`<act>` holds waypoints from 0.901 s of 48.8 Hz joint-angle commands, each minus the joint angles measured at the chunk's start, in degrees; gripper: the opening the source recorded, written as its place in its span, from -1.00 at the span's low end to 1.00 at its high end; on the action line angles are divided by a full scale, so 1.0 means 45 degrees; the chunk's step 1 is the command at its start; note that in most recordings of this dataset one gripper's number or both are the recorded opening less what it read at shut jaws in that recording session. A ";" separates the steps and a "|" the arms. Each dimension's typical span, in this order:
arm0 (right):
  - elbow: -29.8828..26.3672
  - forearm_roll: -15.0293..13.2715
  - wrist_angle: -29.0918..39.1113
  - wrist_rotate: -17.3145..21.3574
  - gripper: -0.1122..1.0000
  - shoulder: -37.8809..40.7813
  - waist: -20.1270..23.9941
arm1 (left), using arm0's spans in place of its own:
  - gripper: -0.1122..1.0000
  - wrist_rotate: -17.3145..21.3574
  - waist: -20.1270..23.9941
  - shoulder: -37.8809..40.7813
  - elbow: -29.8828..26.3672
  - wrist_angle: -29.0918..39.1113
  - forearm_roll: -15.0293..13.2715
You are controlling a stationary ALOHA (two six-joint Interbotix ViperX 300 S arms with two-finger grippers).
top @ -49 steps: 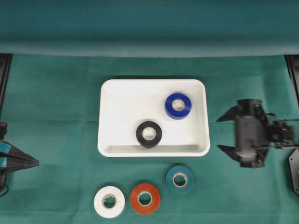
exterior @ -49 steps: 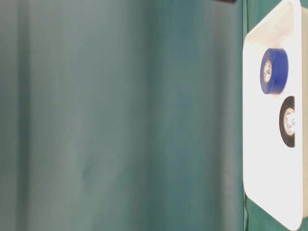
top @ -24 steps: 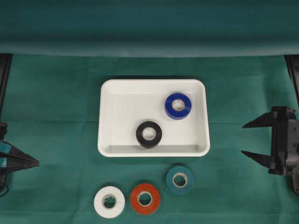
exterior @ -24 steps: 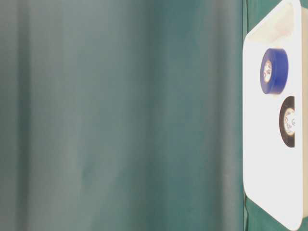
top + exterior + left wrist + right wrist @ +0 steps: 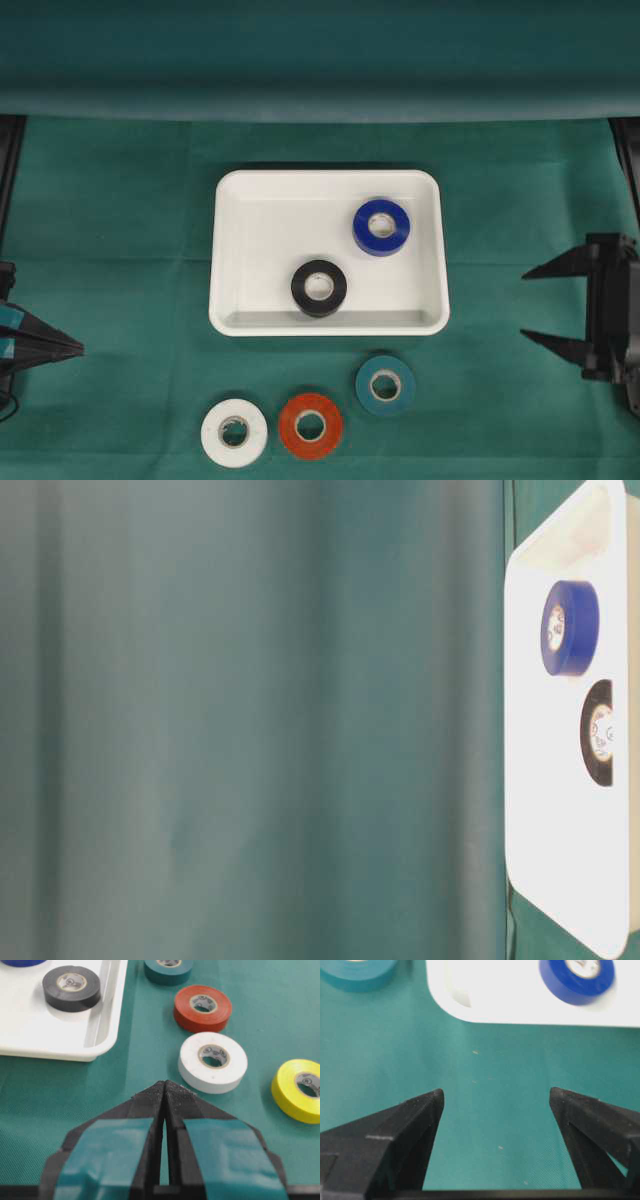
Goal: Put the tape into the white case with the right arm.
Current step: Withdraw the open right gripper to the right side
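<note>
Between placements: right tool [image 5: 540, 305] empty, fingers spread wide, well off the white case [image 5: 240, 200] holding blue roll [image 5: 381, 226] and black roll [image 5: 318, 287]; next it must reach the teal roll [image 5: 385, 385] on the counter [image 5: 120, 200].

The right tool [image 5: 540, 305] is all black, a boxy body with two long fingers [image 5: 415, 1125] tapering to sharp points; their faces look matte and slightly grainy, with a black crossbar at the base. The left tool [image 5: 165, 1091] is black too, its two wedge-shaped fingers [image 5: 142, 1125] each bearing a light-blue patch of tape on the upper face, slightly wrinkled at the edges; in the overhead view those patches show as small blue marks on the dark wedge.
</note>
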 commanded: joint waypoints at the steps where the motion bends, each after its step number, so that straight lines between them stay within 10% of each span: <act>1: -0.0098 0.0039 -0.0293 0.0020 0.24 0.0078 0.0664 | -0.79 0.0000 0.0020 0.0098 -0.0137 -0.0137 0.0000; 18: 0.0176 0.0039 -0.0625 0.0020 0.24 0.0020 0.2852 | -0.79 0.0000 0.0039 0.0098 -0.0137 -0.0137 0.0000; 44: 0.0195 0.0000 -0.0645 0.0000 0.24 0.0176 0.3203 | -0.79 0.0000 0.0020 0.0098 -0.0137 -0.0156 0.0000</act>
